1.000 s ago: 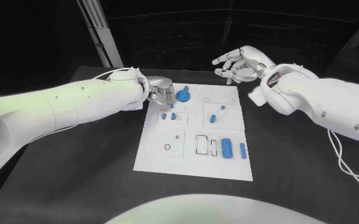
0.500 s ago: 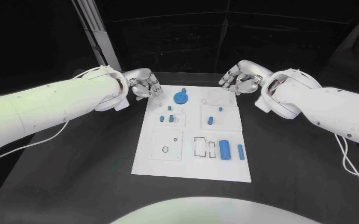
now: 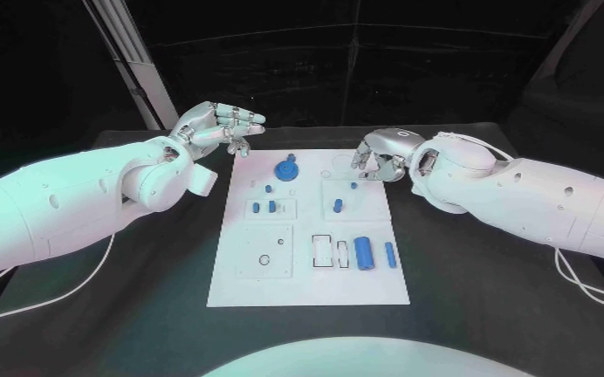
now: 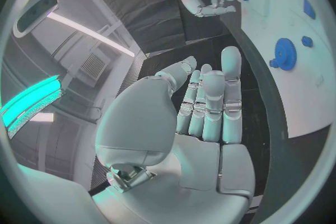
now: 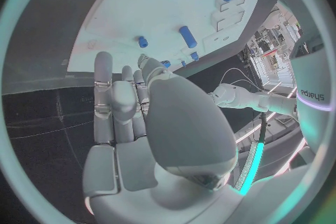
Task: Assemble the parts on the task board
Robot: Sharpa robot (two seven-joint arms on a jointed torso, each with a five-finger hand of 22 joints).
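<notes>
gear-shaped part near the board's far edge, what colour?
Blue. The gear-shaped part shows best in the head view, against the white task board.

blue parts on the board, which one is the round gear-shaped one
The blue gear at the board's far end, between the two hands. It is a flat toothed disc; the other blue parts are small pegs or cylinders.

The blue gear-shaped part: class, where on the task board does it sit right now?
In the head view the blue gear-shaped part lies near the far edge of the task board, left of centre, between the left hand and right hand.
</notes>
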